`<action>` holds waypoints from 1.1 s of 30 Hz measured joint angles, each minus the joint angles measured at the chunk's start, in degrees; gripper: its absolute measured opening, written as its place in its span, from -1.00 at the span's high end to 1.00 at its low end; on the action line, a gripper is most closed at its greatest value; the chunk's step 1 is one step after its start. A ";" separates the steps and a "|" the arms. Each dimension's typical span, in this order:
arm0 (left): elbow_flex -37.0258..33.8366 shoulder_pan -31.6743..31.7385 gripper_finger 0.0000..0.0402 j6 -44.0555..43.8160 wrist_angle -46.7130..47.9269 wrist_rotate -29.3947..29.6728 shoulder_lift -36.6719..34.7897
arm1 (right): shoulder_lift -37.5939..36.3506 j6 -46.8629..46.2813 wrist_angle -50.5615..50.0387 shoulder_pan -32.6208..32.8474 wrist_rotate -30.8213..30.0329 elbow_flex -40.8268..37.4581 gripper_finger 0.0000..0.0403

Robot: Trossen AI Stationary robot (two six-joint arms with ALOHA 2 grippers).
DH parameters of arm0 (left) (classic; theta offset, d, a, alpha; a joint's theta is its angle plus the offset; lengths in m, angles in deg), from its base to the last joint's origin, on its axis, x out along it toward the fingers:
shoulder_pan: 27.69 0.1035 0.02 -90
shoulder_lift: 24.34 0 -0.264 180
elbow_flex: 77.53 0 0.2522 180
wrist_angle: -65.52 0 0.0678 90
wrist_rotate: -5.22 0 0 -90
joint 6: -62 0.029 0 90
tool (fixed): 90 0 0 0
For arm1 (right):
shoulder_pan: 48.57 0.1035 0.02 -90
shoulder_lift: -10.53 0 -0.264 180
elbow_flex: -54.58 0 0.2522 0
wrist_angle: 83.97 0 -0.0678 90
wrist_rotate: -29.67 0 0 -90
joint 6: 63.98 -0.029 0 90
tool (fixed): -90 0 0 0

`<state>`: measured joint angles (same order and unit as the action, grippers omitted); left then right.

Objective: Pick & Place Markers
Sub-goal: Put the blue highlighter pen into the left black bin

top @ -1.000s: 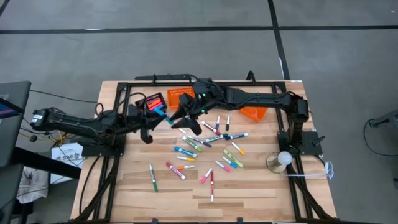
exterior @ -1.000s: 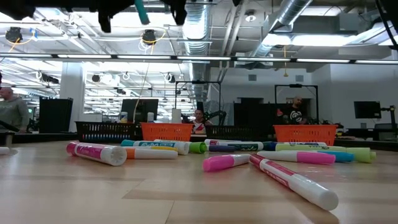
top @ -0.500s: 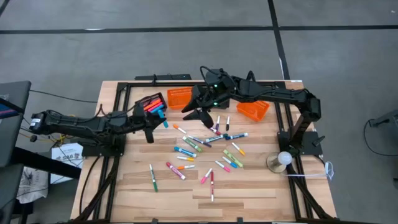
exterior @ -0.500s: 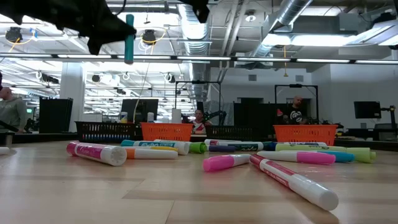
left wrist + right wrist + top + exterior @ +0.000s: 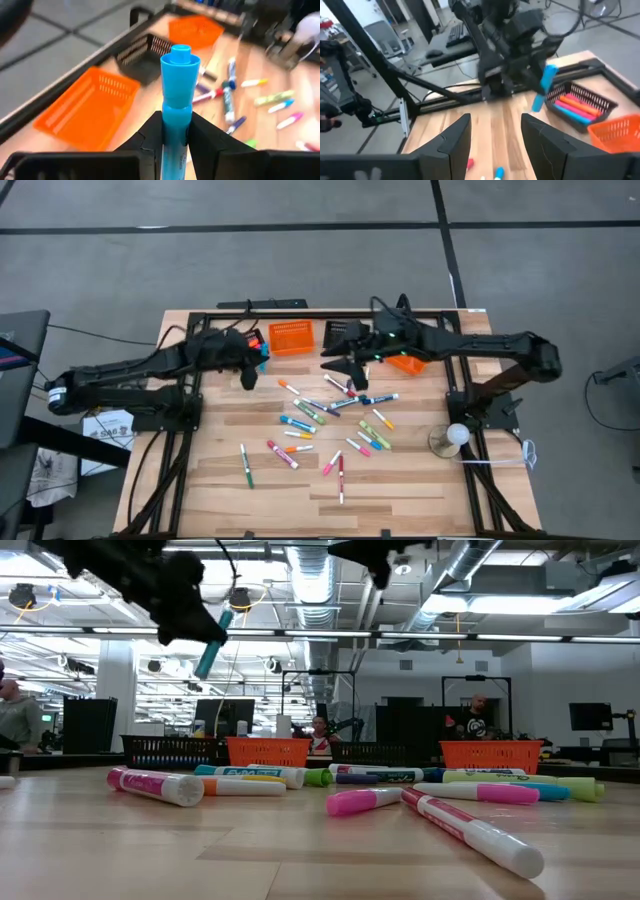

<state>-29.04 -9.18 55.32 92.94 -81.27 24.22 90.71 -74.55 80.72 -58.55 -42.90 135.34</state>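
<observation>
Left end effector (image 5: 175,131), still clamping the blue marker (image 5: 177,95), has swung toward the black basket (image 5: 243,341); right end effector (image 5: 492,131) open, empty.

Blue marker (image 5: 177,95) in black left gripper (image 5: 176,131); orange slotted basket (image 5: 86,107); black slotted basket (image 5: 143,53); light wood table (image 5: 400,480).

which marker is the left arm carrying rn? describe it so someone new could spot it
Start at the wooden table and find the left gripper, raised above the black basket near the far-left edge. Clamped between its fingers is the blue marker. Unlike the markers scattered flat across the tabletop, it is the only one held in the air, all light blue, cap end pointing away from the gripper.
</observation>
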 joint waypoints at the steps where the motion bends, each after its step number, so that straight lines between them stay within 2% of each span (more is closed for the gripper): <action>1: 0.98 1.29 0.67 0.45 1.61 -1.29 1.39 | -1.33 -0.50 1.59 -0.01 -0.63 -1.87 0.20; 6: 5.21 6.69 0.67 2.96 9.48 -6.09 7.94 | -8.10 -2.50 6.47 1.17 -5.39 -10.21 0.18; 15: 12.00 13.63 0.67 10.73 22.04 -4.81 19.49 | -14.02 -4.46 10.80 4.43 -13.37 -18.37 0.19; 18: 14.04 16.16 0.67 13.22 22.35 -1.61 22.78 | -14.41 -4.78 11.47 5.33 -13.42 -19.15 0.20; 23: 17.70 20.04 0.67 19.25 23.90 -0.04 28.00 | -13.93 -5.07 11.52 6.26 -13.43 -19.18 0.18; 26: 19.61 22.02 0.67 22.50 28.09 3.15 30.88 | -13.81 -5.05 11.10 6.34 -13.46 -19.24 0.19; 33: 19.95 24.26 0.67 23.41 31.45 2.46 36.27 | -15.05 -4.77 8.62 6.04 -16.61 -19.11 0.19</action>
<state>-9.09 15.08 78.73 124.39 -78.81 60.50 75.66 -79.31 89.34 -52.51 -59.51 116.23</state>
